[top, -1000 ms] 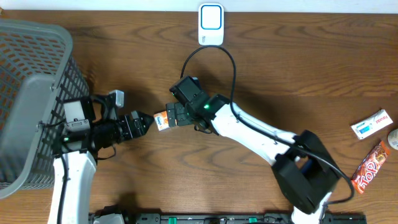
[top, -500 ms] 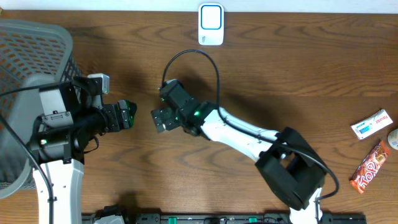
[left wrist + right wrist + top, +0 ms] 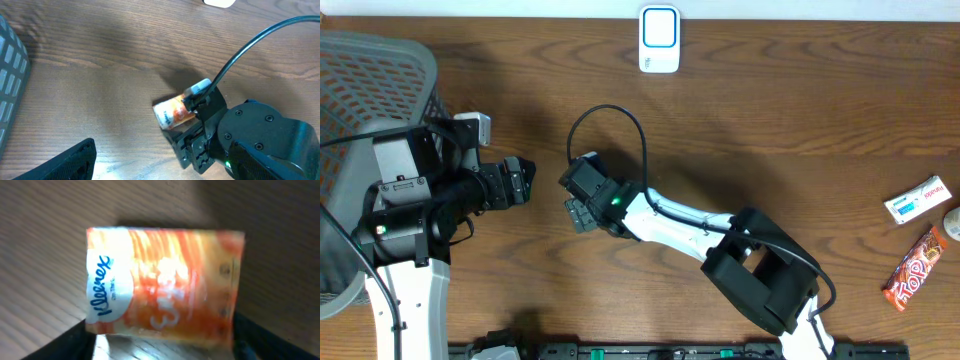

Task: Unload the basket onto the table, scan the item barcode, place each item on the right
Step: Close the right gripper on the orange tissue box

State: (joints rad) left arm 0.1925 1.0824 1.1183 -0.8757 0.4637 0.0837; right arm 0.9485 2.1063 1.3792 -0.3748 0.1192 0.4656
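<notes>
An orange Kleenex tissue pack (image 3: 162, 282) lies flat on the wooden table, also seen in the left wrist view as the pack (image 3: 172, 112). My right gripper (image 3: 578, 205) stands over it and hides it from overhead. Its two black fingers (image 3: 62, 345) stand open at the pack's two short ends, so it is not yet shut on the pack. No barcode shows on the face that I see. My left gripper (image 3: 525, 180) hangs open and empty to the left, one finger (image 3: 65, 162) in its own view. The white scanner (image 3: 660, 40) sits at the far edge.
A grey mesh basket (image 3: 370, 100) fills the left side behind my left arm. A white packet (image 3: 918, 198) and a red snack bar (image 3: 915, 268) lie at the far right. The right arm's black cable (image 3: 620, 115) loops above the table.
My right gripper has swung left and come down over the tissue pack, and its jaws have narrowed a little around it. My left gripper has drawn back to the left, away from the pack.
</notes>
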